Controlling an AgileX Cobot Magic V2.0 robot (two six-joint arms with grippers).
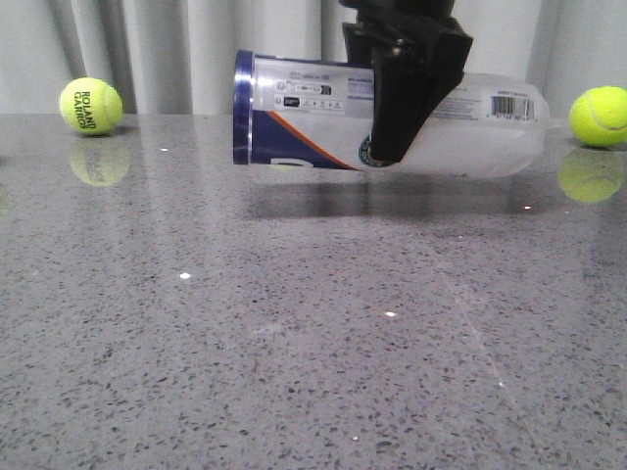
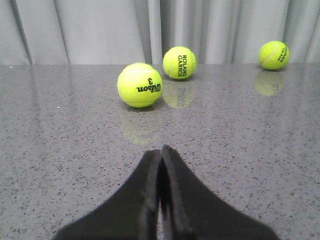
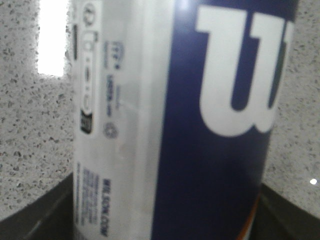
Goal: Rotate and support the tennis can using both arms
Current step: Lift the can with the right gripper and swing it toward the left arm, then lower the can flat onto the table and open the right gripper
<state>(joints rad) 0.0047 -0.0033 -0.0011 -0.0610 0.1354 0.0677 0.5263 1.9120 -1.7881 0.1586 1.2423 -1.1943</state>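
The tennis can (image 1: pixel 323 113) lies on its side in the upper middle of the front view, held up above the grey table (image 1: pixel 294 343). Its long axis runs nearly level from left to right, a little lower toward the right. The navy rim is at the left end and the clear rounded end with the barcode is at the right end. A dark shadow lies on the table under it, so the can seems not to touch the surface. Through the clear part on the right no ball is visible, but the label hides the rest, so I cannot tell what is inside.

The right gripper (image 1: pixel 397 98) comes down from the top of the frame and clamps the can near its middle; one black finger crosses the front of the label. In the right wrist view the can (image 3: pixel 170 125) fills the frame, white and navy with big white letters, and the dark fingers (image 3: pixel 40 215) sit at both sides of it.

The left gripper (image 2: pixel 161 200) is closed with nothing between the fingers, which are pressed together above the table. Three tennis balls (image 2: pixel 140 85) lie ahead of it. In the front view one ball (image 1: pixel 90 106) is at the upper left and another ball (image 1: pixel 599 117) at the upper right.
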